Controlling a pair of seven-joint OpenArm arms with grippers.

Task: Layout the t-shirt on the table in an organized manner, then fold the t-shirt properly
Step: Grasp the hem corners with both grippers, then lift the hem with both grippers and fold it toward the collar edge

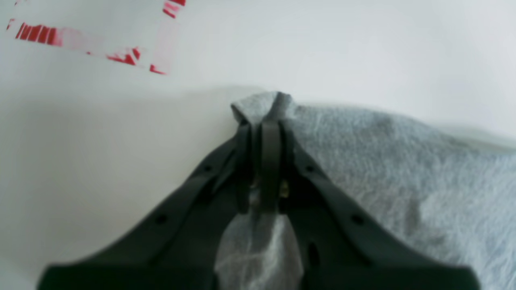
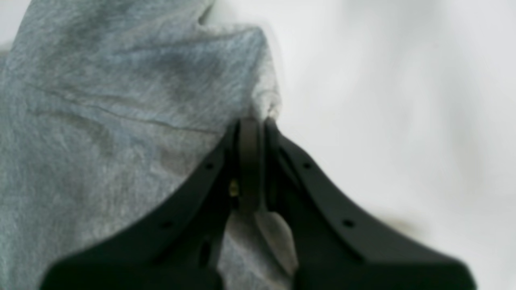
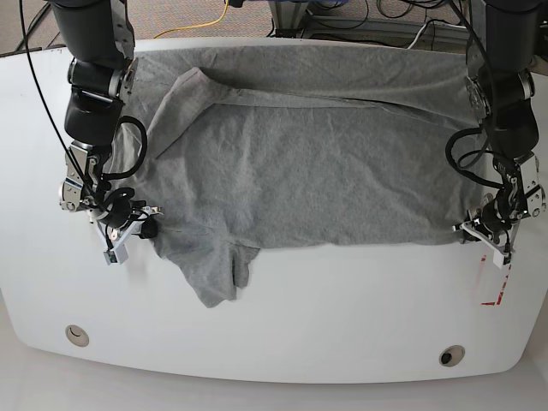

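Both grippers pinch the near hem of the grey t-shirt (image 3: pixel 300 163), spread across the white table (image 3: pixel 282 325): left gripper (image 3: pixel 490 237) beside the red marking (image 3: pixel 494 282), right gripper (image 3: pixel 128 233) opposite. Best done, seemingly, by pulling evenly apart, keeping the hem taut.

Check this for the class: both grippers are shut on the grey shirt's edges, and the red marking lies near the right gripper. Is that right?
One slip: the red marking lies near the left gripper, not the right gripper, as the left wrist view shows. Both are indeed shut on edges of the grey shirt.
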